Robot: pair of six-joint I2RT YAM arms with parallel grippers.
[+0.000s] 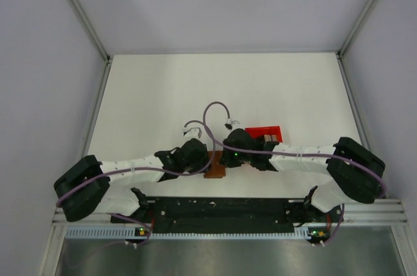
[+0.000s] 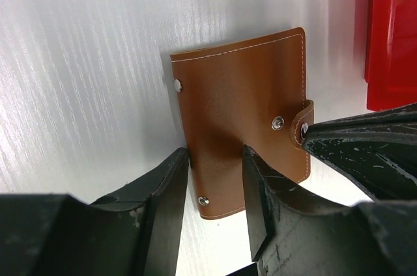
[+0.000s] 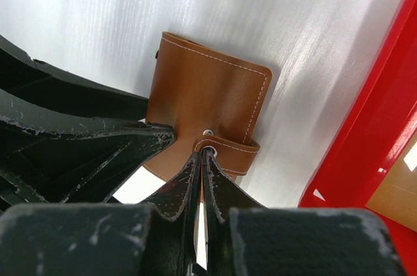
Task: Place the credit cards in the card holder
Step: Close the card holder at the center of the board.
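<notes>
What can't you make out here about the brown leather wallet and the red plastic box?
The brown leather wallet inside: folded closed, its cover hides it in every view.
The wallet in top external: partly covered by the left gripper and right gripper.
The red plastic box contents: too small in top external, cut off by right wrist's frame edge.

A small red plastic open box (image 1: 264, 129) stands on the white counter (image 1: 163, 87), a little to the right of its middle, and the counter is closed around by pale grey walls and aluminium frame posts (image 1: 78, 9).
</notes>
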